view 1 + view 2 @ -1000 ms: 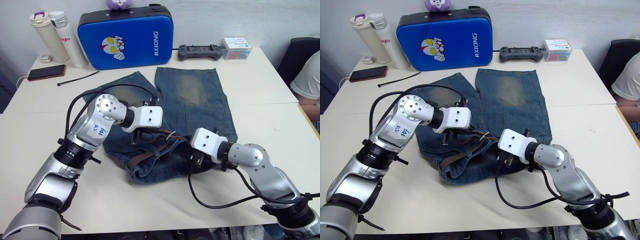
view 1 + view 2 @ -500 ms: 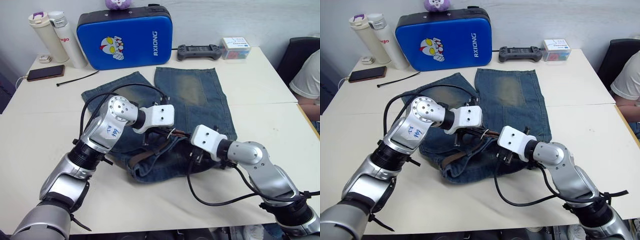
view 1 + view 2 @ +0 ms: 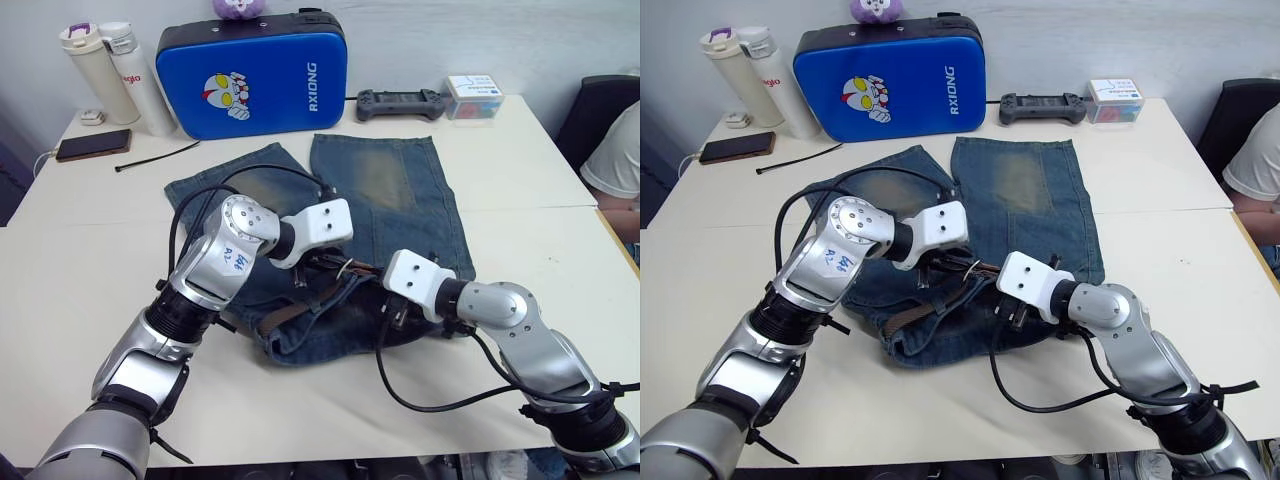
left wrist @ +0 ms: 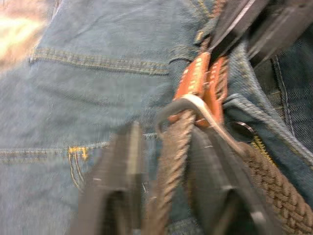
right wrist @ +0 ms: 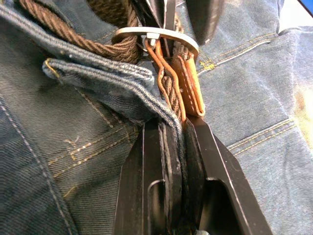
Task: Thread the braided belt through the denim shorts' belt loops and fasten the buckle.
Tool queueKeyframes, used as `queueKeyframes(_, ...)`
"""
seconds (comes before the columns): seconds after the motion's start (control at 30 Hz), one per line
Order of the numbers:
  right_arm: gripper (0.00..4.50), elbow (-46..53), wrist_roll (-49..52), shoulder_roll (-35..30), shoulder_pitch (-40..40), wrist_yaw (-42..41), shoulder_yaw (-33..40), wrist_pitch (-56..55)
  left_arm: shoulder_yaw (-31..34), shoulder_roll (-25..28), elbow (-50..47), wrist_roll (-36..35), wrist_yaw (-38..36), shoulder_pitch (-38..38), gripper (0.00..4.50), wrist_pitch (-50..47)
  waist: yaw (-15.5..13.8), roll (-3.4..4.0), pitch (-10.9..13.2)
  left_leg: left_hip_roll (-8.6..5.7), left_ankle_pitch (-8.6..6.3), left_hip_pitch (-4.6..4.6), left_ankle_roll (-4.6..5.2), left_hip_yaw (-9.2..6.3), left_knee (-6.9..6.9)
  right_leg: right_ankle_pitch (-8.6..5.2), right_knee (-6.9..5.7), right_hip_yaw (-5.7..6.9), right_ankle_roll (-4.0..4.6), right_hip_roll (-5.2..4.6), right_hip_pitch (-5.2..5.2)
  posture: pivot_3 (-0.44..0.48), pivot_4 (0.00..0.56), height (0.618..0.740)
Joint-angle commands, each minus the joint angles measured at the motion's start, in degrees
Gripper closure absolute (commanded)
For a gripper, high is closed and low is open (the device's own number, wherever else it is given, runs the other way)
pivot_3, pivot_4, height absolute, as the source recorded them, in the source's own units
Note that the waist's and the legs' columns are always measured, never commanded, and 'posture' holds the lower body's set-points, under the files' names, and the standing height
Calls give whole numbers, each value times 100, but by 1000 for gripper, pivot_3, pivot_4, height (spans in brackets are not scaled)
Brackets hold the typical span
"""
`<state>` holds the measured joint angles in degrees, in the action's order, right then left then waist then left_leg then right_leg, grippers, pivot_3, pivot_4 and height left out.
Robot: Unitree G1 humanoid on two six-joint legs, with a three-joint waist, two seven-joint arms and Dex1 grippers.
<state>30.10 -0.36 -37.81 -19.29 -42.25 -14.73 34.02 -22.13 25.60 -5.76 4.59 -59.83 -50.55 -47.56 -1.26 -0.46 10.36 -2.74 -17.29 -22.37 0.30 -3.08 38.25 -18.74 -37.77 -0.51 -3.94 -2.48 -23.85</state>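
Observation:
The denim shorts [image 3: 400, 190] lie on the table with the legs pointing away and the waistband bunched towards me. The braided belt [image 3: 285, 315] runs along that waistband. In the left wrist view its brown strap [image 4: 168, 161] passes through the silver buckle [image 4: 195, 104] and down between the fingers of my left gripper [image 4: 164, 134], which is opening. My right gripper [image 5: 173, 125] is shut on the belt's tan leather end [image 5: 188, 88] just behind the buckle [image 5: 156, 33], together with a denim edge. A belt loop [image 5: 95, 71] lies beside it. Both grippers [image 3: 322, 262] [image 3: 392, 315] meet over the waistband.
A blue case [image 3: 250, 72], two bottles [image 3: 85, 73], a phone [image 3: 92, 145] and a black cable tie [image 3: 155, 155] sit at the far left. A game controller [image 3: 400, 102] and a small box [image 3: 475, 97] sit at the far right. A person [image 3: 615, 160] sits at the right edge.
My left gripper has moved right along the waistband, closing in on the right gripper. The right arm has hardly moved.

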Motion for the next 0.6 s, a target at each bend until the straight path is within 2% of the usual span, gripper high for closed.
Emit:
queueKeyframes(0.03, 4500, 191, 51, 14, -85, 5, 99, -34, 73, 60, -650, -636, -460, -116, 1377, -276, 9, 0, 0, 0, 0, 0, 0, 0, 0, 0, 0, 0, 0, 0, 0, 0, 150, 740)
queueKeyframes(0.1, 4500, 174, 49, -3, -81, -16, 113, -37, 82, 346, -728, -703, -639, -131, 659, -312, 15, 0, 0, 1, 0, 0, -1, 0, -1, 0, 0, 0, 0, 0, -1, 0, 150, 740)
queueKeyframes(0.13, 4500, 157, 46, -9, -84, -25, 119, -44, 95, 499, -710, -708, -693, -151, 116, -300, 10, 0, 0, 1, 0, 0, -1, 0, -1, 0, 0, 0, 0, 1, -1, 0, 150, 740)
queueKeyframes(0.4, 4500, 103, 54, 3, -83, -37, 99, -46, 3, 1158, -452, -601, -601, -265, 53, 68, 7, 0, 0, 1, 0, 2, -1, 0, -2, 0, 1, 0, 0, 0, -1, 0, 150, 740)
queueKeyframes(0.6, 4500, 123, 71, -9, -78, -50, 117, -25, 39, 1241, -529, -609, -406, -206, 53, 89, 7, 0, 0, 0, 0, 1, -1, 0, -2, 0, 1, -1, 0, -1, 0, 0, 150, 740)
